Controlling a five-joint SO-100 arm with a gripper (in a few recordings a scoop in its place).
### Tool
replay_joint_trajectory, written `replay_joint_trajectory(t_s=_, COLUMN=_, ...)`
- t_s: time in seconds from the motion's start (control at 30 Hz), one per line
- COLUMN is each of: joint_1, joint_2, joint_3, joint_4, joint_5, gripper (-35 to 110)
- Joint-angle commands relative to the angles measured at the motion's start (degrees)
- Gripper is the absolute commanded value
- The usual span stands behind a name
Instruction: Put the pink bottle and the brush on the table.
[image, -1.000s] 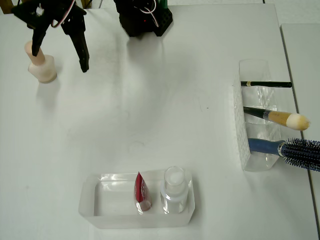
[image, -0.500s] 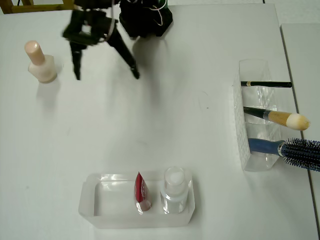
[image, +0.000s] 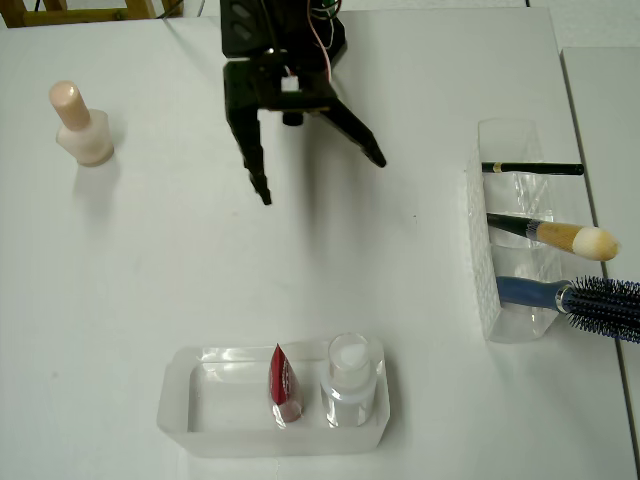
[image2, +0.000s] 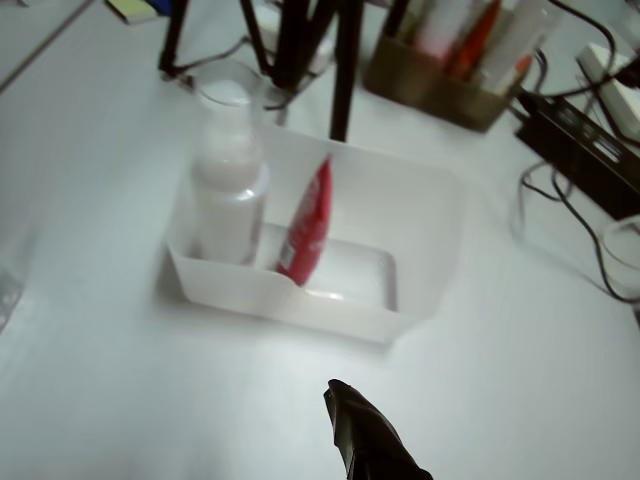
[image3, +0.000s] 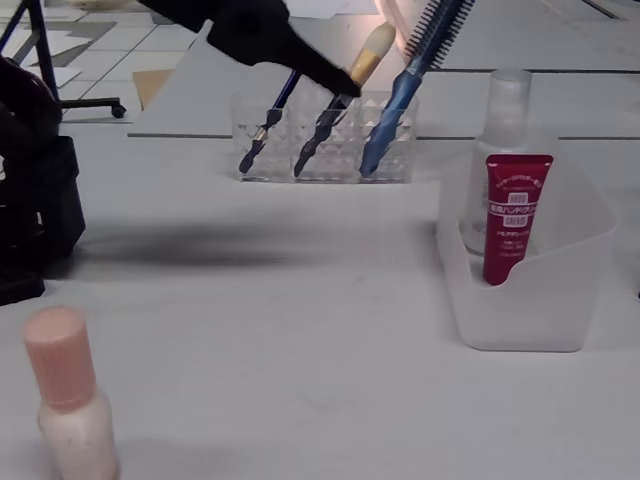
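Observation:
The pink bottle (image: 80, 126) stands upright on the white table (image: 150, 270) at the far left of the overhead view, and at the bottom left of the fixed view (image3: 66, 405). My black gripper (image: 322, 178) hovers open and empty near the top centre, well to the right of the bottle. The brush (image: 565, 238) lies in the middle slot of a clear holder (image: 490, 290) at the right edge, its cream tip pointing right. In the fixed view the brush (image3: 368, 52) leans in that holder behind a gripper finger (image3: 290, 55). One finger (image2: 365, 440) shows at the bottom of the wrist view.
A white tray (image: 180, 405) near the front holds a red tube (image: 282, 385) and a clear white-capped bottle (image: 349, 378). The holder also carries a thin black stick (image: 535, 168) and a blue-handled hairbrush (image: 590, 300). The arm's base (image: 285, 30) stands at the top centre.
The gripper has left the pink bottle and swung right from the far left to the top centre, jaws staying wide. The bottle stays upright where it was.

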Motion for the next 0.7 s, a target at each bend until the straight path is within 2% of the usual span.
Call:
replay_joint_trajectory(t_s=0.0, joint_1=-5.6, joint_2=-1.1, joint_3=-3.2, joint_4=-3.1, joint_5=0.1, gripper=60)
replay_joint_trajectory(t_s=0.33, joint_1=-17.8, joint_2=-13.4, joint_3=-7.2, joint_4=-11.5, joint_5=0.1, gripper=51)
replay_joint_trajectory(t_s=0.67, joint_1=-26.7, joint_2=-24.3, joint_3=-12.1, joint_4=-20.5, joint_5=-0.1, gripper=47)
